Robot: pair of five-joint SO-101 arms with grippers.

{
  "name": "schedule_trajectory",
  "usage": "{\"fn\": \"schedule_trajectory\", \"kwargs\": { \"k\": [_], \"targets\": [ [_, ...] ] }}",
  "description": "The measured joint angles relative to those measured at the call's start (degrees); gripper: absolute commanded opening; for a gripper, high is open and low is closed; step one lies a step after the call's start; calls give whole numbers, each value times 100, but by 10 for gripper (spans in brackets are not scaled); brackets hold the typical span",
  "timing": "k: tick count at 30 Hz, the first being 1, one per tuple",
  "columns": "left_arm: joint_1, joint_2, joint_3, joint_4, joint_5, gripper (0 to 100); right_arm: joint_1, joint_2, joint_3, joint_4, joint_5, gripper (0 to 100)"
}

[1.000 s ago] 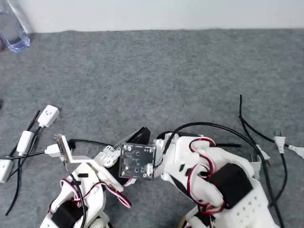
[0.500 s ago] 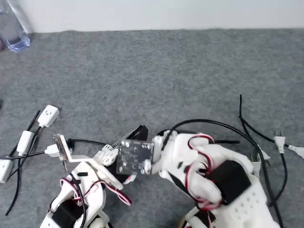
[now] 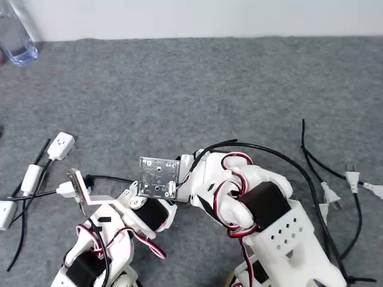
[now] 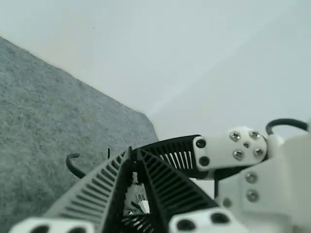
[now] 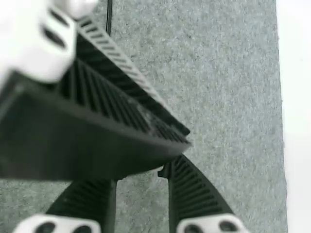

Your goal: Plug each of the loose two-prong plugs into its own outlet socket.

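Observation:
Two loose white two-prong plugs (image 3: 353,177) (image 3: 328,195) lie on black cables at the right of the grey carpet. White outlet sockets (image 3: 61,145) (image 3: 32,178) (image 3: 5,214) lie at the far left, and another white plug (image 3: 67,189) lies beside them. Both arms crowd the near middle. My left gripper (image 4: 133,156) is shut, its black fingers meeting at the tips, with a small pale thing in the gap near their base. My right gripper (image 5: 140,180) hangs just above the carpet, and the left gripper's black fingers (image 5: 121,116) cross in front of it.
The right arm (image 3: 251,203) carries its wrist camera board (image 3: 158,177) over the left arm (image 3: 102,239). Black cables (image 3: 308,158) loop along the right side. A clear bottle (image 3: 15,36) stands at the far left corner by the white wall.
The right arm has swung left and away from the near edge, carrying its wrist over the left gripper. Its cable followed, uncovering the second plug at the right. The left arm has stayed still.

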Motion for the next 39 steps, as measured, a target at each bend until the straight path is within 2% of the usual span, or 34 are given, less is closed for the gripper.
{"fn": "schedule_trajectory", "kwargs": {
  "k": [5, 15, 19, 23, 31, 39],
  "targets": [
    [0, 0, 0, 0, -9, 13, 79, 0, 0, 0, 0, 8],
    [35, 9, 35, 44, 18, 13, 1073, 35, 167, -246, 334, 8],
    [26, 9, 35, 44, 18, 13, 976, 70, 211, -501, 334, 8],
    [18, 9, 35, 44, 18, 13, 554, 70, 308, -615, 229, 8],
    [26, 9, 35, 44, 18, 13, 431, 580, 589, -1073, 202, 8],
    [9, 0, 70, 9, 18, 13, -9, 677, 211, -844, 105, 8]
  ]
}}
